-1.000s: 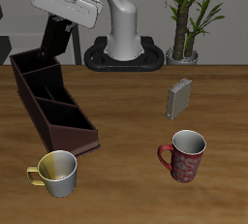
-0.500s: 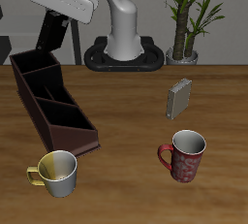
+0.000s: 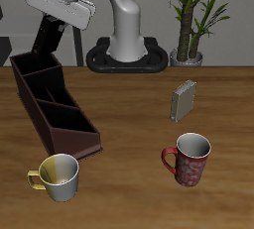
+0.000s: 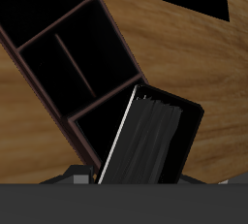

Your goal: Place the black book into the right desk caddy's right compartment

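Observation:
My gripper (image 3: 52, 23) is shut on the black book (image 3: 46, 39) and holds it tilted in the air, above the back end of the right desk caddy (image 3: 56, 106). The caddy is a long dark open box with a reddish-brown lip at its front end. Its right compartment (image 3: 30, 70) is the squarish section at the back end, just under the book. In the wrist view the black book (image 4: 151, 141), with its white page edge, hangs from the gripper (image 4: 145, 173) beside the caddy's (image 4: 21, 53) end section (image 4: 105, 119).
A grey book (image 3: 183, 100) stands upright farther along the table. A red mug (image 3: 189, 160) and a yellow mug (image 3: 58, 176) stand near the front edge. The robot's base (image 3: 124, 55) and a potted plant (image 3: 187, 20) are at the back.
The gripper and the black book have shifted a little sideways, toward the outer side of the caddy's back end. Nothing else has moved.

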### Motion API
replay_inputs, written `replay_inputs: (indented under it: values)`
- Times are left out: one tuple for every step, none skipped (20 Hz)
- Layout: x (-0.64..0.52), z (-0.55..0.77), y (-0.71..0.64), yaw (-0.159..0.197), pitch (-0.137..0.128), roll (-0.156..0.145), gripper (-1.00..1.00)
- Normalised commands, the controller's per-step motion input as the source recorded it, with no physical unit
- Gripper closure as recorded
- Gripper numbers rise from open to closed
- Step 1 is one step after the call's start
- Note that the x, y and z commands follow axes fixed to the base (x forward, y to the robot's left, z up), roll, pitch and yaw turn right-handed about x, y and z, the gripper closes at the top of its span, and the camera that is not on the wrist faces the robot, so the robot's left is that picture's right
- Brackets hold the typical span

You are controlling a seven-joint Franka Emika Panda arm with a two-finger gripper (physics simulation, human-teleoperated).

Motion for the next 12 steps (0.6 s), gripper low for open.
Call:
replay_inputs:
  values:
    - [-0.06,-0.10,-0.02,-0.003,0.015,-0.001,1.00]
    - [-0.01,-0.13,-0.07,0.014,0.027,-0.028,1.00]
    - [-0.03,0.01,0.03,0.000,0.000,0.000,1.00]
    - [0.00,0.00,0.00,0.000,0.000,0.000,1.00]
    - [0.17,-0.24,0.00,0.045,0.036,-0.033,1.00]
    - [0.08,-0.07,0.07,0.049,-0.003,-0.001,1.00]
    - [0.16,-0.12,0.00,0.013,0.021,0.007,1.00]
    - [0.17,-0.18,-0.04,0.010,0.038,-0.026,1.00]
    - [0.09,-0.10,-0.03,0.006,0.010,-0.013,1.00]
    - [0.05,-0.11,-0.03,-0.011,0.024,-0.008,1.00]
    - [0.07,-0.09,-0.01,0.005,0.016,0.008,1.00]
    - [-0.01,-0.13,-0.01,-0.014,0.015,-0.001,1.00]
